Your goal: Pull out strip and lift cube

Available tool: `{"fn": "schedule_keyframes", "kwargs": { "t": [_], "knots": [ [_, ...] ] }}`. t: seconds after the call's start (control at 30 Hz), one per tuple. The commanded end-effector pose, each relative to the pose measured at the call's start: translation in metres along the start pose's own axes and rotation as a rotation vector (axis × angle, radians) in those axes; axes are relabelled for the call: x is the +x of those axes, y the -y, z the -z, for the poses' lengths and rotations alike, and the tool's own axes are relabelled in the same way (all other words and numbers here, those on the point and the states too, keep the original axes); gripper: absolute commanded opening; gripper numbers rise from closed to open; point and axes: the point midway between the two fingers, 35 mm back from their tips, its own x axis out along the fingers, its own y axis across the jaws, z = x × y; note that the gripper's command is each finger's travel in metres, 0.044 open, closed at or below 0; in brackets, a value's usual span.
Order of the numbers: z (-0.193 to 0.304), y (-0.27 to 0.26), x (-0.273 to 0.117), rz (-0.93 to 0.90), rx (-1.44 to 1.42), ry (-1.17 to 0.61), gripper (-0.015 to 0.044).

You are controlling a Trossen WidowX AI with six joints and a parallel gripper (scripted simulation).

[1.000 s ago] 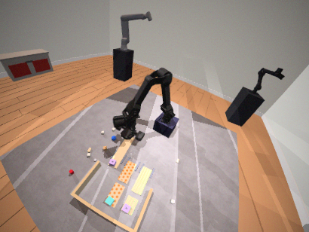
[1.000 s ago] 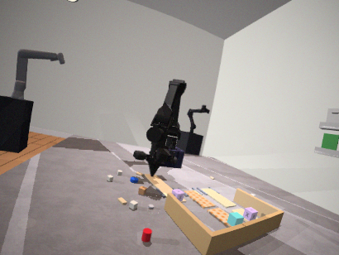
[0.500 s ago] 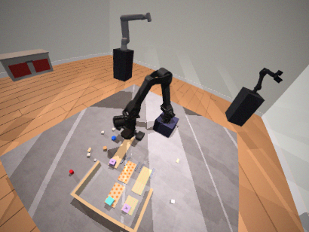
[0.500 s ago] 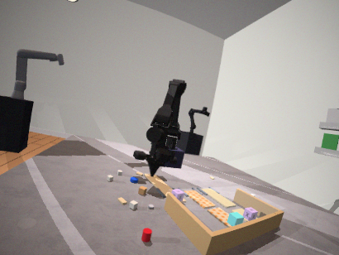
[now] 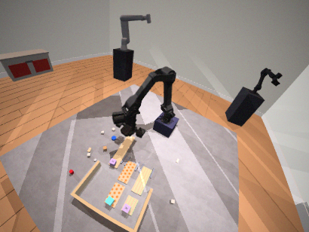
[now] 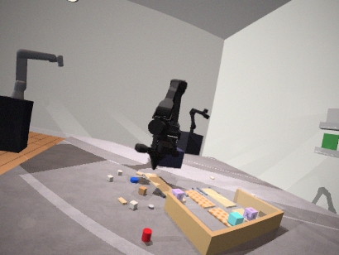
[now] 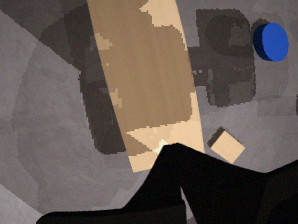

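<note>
My gripper point(image 5: 133, 135) point(image 6: 154, 167) point(image 7: 170, 151) is shut and empty. Its tips overlap the near end of a plain tan strip point(image 5: 124, 149) point(image 6: 159, 182) point(image 7: 145, 75); I cannot tell whether they touch it. A lilac cube point(image 5: 113, 161) point(image 6: 178, 194) is at the strip's far end; its label is unclear. An orange-dotted strip shows as two separated pieces point(image 5: 127, 172) point(image 5: 116, 190), the farther carrying a cyan cube point(image 5: 109, 200) point(image 6: 236, 218). A pale striped strip also shows as two pieces point(image 5: 142, 181) point(image 5: 133, 201), the farther under a lilac cube with a dark mark point(image 5: 126, 208) point(image 6: 250, 214).
A low wooden wall point(image 5: 102, 212) point(image 6: 248, 229) surrounds the far strips on three sides. A blue disc point(image 5: 114, 138) point(image 6: 134, 180) point(image 7: 274, 42), an orange cube point(image 5: 105, 148) point(image 6: 142, 190), a red cylinder point(image 5: 71, 172) point(image 6: 146, 235) and several small pale blocks lie to the side.
</note>
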Motion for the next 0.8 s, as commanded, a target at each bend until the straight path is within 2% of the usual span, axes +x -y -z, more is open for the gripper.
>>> {"fn": "schedule_keyframes", "kwargs": {
  "t": [0.0, 0.17, 0.57, 0.77],
  "knots": [
    [-0.001, 0.001, -0.01, -0.002, 0.004, -0.01, 0.0],
    [-0.026, 0.001, -0.01, -0.003, -0.188, -0.007, 0.0131],
    [-0.067, -0.001, -0.016, -0.003, -0.193, -0.003, 0.044],
    [-0.088, -0.002, -0.02, -0.003, -0.192, -0.001, 0.044]
  ]
}}
